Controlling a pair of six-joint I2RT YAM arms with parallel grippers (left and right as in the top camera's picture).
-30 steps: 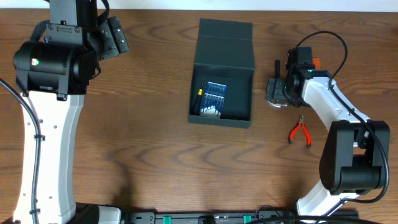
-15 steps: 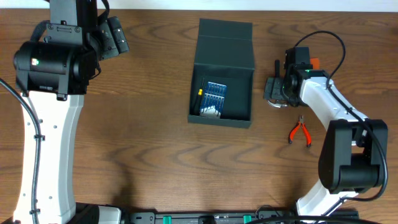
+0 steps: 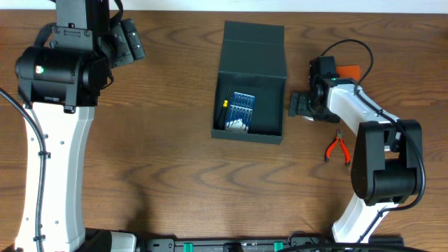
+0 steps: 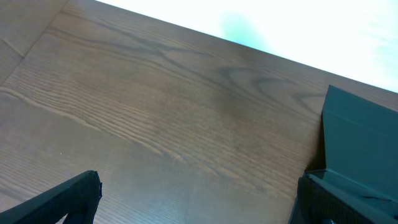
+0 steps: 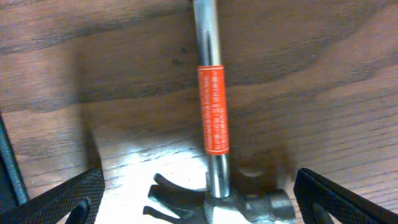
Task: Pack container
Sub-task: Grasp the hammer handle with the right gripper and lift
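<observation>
The dark teal-black container (image 3: pixel 250 84) stands open in the table's middle, its flap lid folded back. A blue screwdriver-set case (image 3: pixel 240 110) lies inside it. A claw hammer (image 5: pixel 211 106) with a chrome shaft and an orange label lies just right of the container. My right gripper (image 5: pixel 202 208) is open, its fingers on either side of the hammer's head; in the overhead view the right gripper (image 3: pixel 301 105) hides most of the hammer. My left gripper (image 4: pixel 199 208) is open and empty above bare wood, far left of the container (image 4: pixel 360 137).
Red-handled pliers (image 3: pixel 338 148) lie on the wood right of the container, nearer the front. An orange object (image 3: pixel 348 71) sits behind the right wrist. The left arm (image 3: pixel 59 70) stands over the left side of the table.
My right gripper has shifted left toward the container, staying over the hammer's head. The left arm, the container and the pliers have not moved.
</observation>
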